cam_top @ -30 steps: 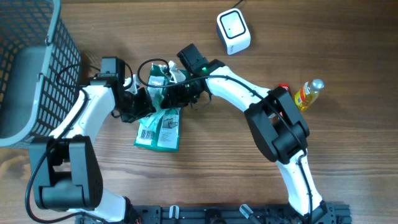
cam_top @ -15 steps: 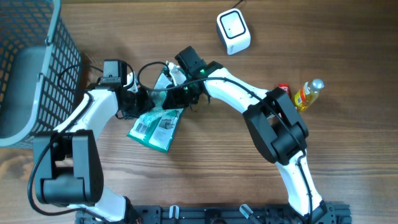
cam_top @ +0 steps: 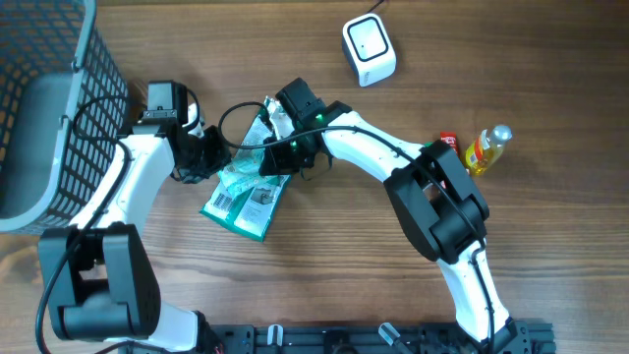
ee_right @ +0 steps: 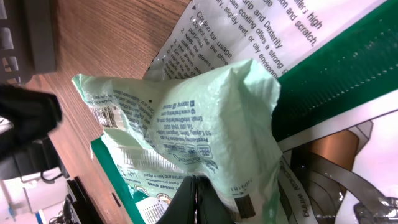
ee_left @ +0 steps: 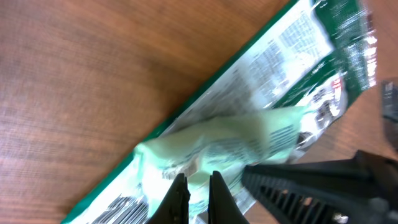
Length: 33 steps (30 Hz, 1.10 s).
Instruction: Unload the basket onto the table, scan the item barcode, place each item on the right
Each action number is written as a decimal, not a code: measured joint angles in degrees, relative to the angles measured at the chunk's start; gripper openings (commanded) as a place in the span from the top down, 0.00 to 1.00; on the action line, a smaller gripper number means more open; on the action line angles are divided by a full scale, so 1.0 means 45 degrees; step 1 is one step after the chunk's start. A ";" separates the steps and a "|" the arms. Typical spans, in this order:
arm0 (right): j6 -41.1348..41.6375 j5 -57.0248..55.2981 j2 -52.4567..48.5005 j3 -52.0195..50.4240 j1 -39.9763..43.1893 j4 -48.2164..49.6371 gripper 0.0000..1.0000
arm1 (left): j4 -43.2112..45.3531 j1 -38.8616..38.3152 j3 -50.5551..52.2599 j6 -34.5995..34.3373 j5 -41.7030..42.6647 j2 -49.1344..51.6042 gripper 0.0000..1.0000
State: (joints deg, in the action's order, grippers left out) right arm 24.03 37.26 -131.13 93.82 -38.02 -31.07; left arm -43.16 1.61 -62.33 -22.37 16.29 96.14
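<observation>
Pale green crinkled plastic pouch (cam_top: 239,169), pinched from one end only: the left gripper (cam_top: 208,157) is on the side nearer the grey wire basket (cam_top: 59,108), fingers shut and empty, clear of the film, and the right gripper (cam_top: 273,155) on the other side, fingers closed on the film's edge. Lying low over the brown wooden table (cam_top: 344,256), left of its middle, on top of a flat green-and-white printed packet (cam_top: 246,208); whether joined to that packet, cannot tell. Well apart from the white cube-shaped scanner (cam_top: 369,49) at the far edge. Small barcode (ee_right: 107,116) showing on the pouch in the right wrist view; white barcode label (cam_top: 229,204) on the flat packet from above. Judged as the presenting step: item gripped, not yet brought to the scanner. Next, probably: let go with the right gripper, then grip the pouch afresh. Worth minding: thin film, apt to crumple or slip, and the flat packet possibly dragging along.
</observation>
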 measured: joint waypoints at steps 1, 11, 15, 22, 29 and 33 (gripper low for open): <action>0.0000 -0.0005 0.0000 0.0000 0.0000 0.0000 0.95 | -0.0073 0.0000 0.0019 -0.0019 -0.0015 0.0000 0.96; 0.0000 -0.0010 0.0000 0.0000 -0.0019 0.0019 0.94 | 0.1841 0.0000 0.2025 -0.0646 -0.1093 -0.0044 0.96; 0.0121 0.0107 0.0024 0.0019 -0.0019 0.0087 0.90 | 0.2589 0.0000 0.2467 -0.0729 -0.1195 -0.0228 0.96; -0.0010 0.0335 0.0121 0.0291 0.0350 0.0811 0.90 | 0.2749 0.0000 0.2472 -0.0738 -0.1404 -0.0233 0.95; -0.0117 -0.0267 0.0155 0.0291 0.0374 0.1787 0.96 | 0.2749 0.0000 0.2472 -0.0738 -0.1530 -0.0233 0.95; -0.0175 -0.0296 0.0160 0.0291 0.0335 0.2569 0.96 | 0.2769 0.0000 0.2472 -0.0738 -0.1574 -0.0233 0.94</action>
State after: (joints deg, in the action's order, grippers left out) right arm 23.24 35.92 -130.41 95.13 -36.51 -19.51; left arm -30.70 1.61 -51.20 -25.69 9.21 95.09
